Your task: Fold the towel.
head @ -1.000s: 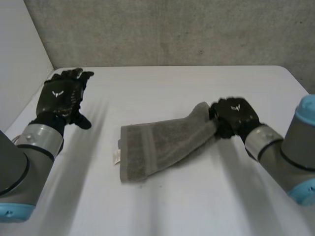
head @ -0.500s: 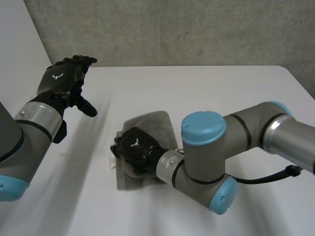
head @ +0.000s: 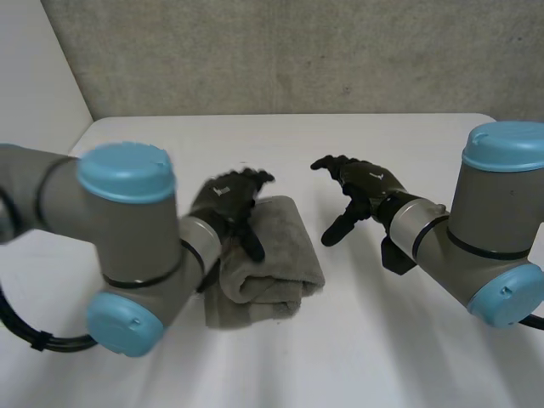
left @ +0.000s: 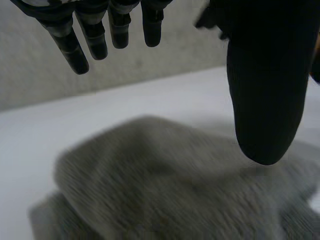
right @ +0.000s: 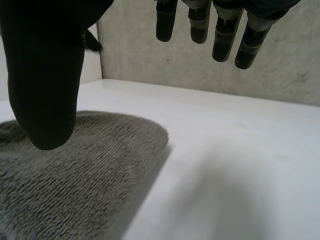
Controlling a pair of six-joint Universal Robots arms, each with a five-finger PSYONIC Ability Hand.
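White table (head: 382, 340) under a grey concrete wall (head: 297, 51), with a grey towel (head: 276, 255) lying near the middle, already doubled into a thick, slightly lumpy bundle whose rounded fold faces right. The step in hand looks like settling this fold. It would go best if the left hand came down flat on the top layer and smoothed toward the near edge, so the layers lie square before any further fold, with the right hand clear or steadying the right side. A push from one corner alone would likely skew the bundle.

At the left, the left arm (head: 127, 229) reaches across, and the left hand (head: 225, 197) sits over the towel's far left corner. Its wrist view shows the fingers (left: 70, 45) straight and the thumb (left: 262, 90) well apart from them, wide and holding nothing, with the towel under the palm. Whether the hand actually touches the cloth I cannot tell.

To the right of the towel, the right hand (head: 365, 187) hovers apart from it, fingers (right: 225, 35) spread wide, thumb (right: 45, 80) pointing down, grasping nothing; the towel's right edge lies below the thumb and bare table below the fingers
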